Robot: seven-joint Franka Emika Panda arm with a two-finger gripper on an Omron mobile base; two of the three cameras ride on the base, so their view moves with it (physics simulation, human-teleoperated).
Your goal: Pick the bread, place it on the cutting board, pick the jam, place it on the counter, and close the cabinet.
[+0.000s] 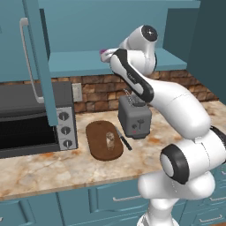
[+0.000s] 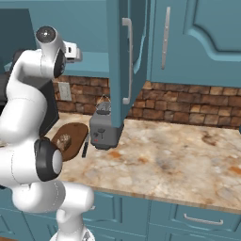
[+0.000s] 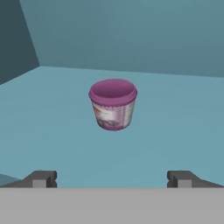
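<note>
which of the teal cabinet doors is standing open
The narrow door swung out edge-on above the toaster is open, baring the shelf. The panelled doors to its right sit flush and shut.

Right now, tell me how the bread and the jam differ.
The bread is a tan-brown slice with a darker crust; the jam is a squat pink-purple jar with a magenta lid. The bread sits on the cutting board down on the counter, while the jam stands upright on the shelf inside the open cabinet. The open tool faces the jam, not the bread. Both are small beside the toaster.
</note>
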